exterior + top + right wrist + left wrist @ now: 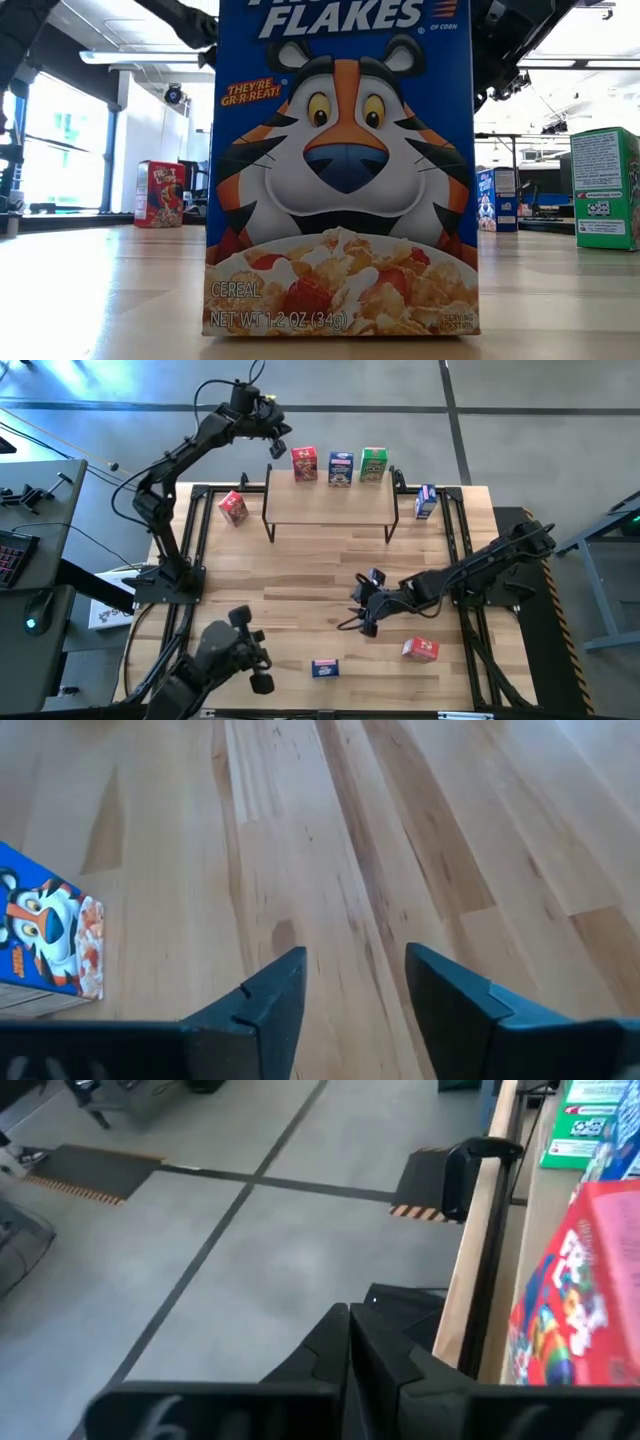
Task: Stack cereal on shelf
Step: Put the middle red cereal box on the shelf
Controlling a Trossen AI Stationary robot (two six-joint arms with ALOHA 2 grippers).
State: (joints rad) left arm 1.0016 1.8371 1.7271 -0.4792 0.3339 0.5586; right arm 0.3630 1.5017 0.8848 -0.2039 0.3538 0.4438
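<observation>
The shelf (330,505) stands at the table's far side. A red box (305,463), a blue box (341,468) and a green box (373,464) of cereal stand in a row on its top board. My left gripper (278,440) hangs shut beyond the shelf's far left corner, with the red box (575,1300) close beside it and nothing between its fingers (350,1345). My right gripper (363,612) is open low over the middle of the table (355,985), with bare wood between its fingers. A blue box (45,945) lies off to one side of it.
More cereal boxes stand on the table: a red one (233,507) left of the shelf, a blue one (425,501) right of it, a blue one (325,668) near the front edge, filling the low view (340,170), and a red one (420,649) at the front right.
</observation>
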